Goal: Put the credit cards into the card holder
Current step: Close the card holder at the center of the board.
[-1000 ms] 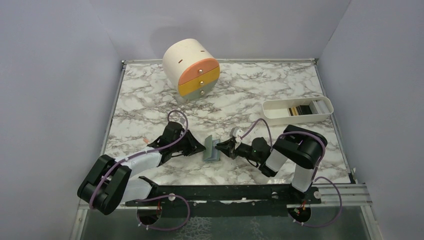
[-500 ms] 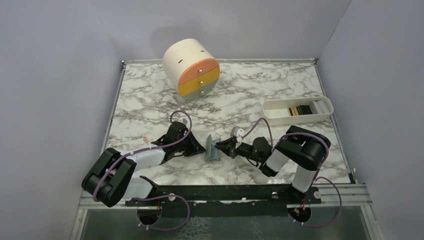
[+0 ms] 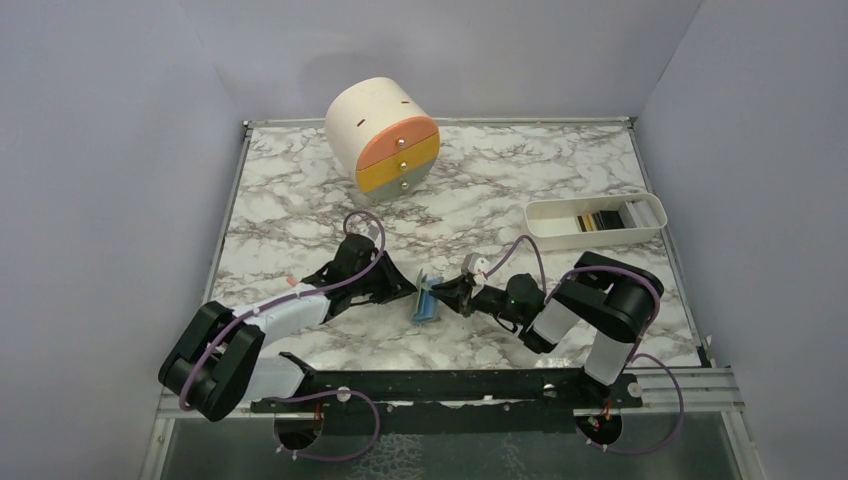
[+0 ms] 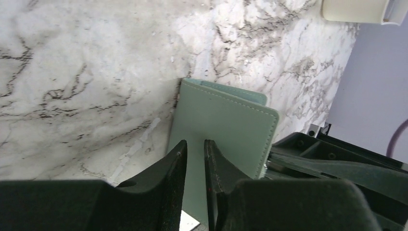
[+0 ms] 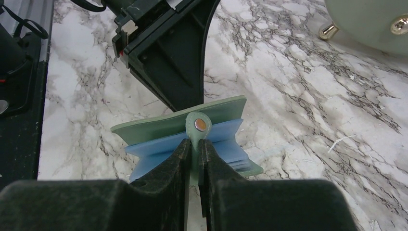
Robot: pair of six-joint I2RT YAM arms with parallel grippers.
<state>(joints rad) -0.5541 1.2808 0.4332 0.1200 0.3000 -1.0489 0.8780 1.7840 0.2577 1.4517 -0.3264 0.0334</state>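
Observation:
The card holder (image 3: 426, 300), a sage-green wallet with blue-teal slotted lining, stands partly open on the marble between the two grippers. My right gripper (image 3: 441, 296) is shut on its snap tab (image 5: 198, 124); the lining fans out behind my fingers in the right wrist view (image 5: 159, 144). My left gripper (image 3: 407, 289) is part open with a narrow gap, empty, its tips against the wallet's outer cover (image 4: 226, 115). The credit cards (image 3: 592, 220), black and tan, stand in the white tray at the right.
The long white tray (image 3: 560, 235) sits at the right side of the table. A cream cylinder with orange, yellow and grey drawers (image 3: 385, 140) stands at the back. The black left gripper body (image 5: 168, 48) is close behind the wallet in the right wrist view.
My left gripper has moved only slightly at the wallet's cover. The wallet has tipped and spread a little, showing more blue lining. My right gripper keeps its hold.

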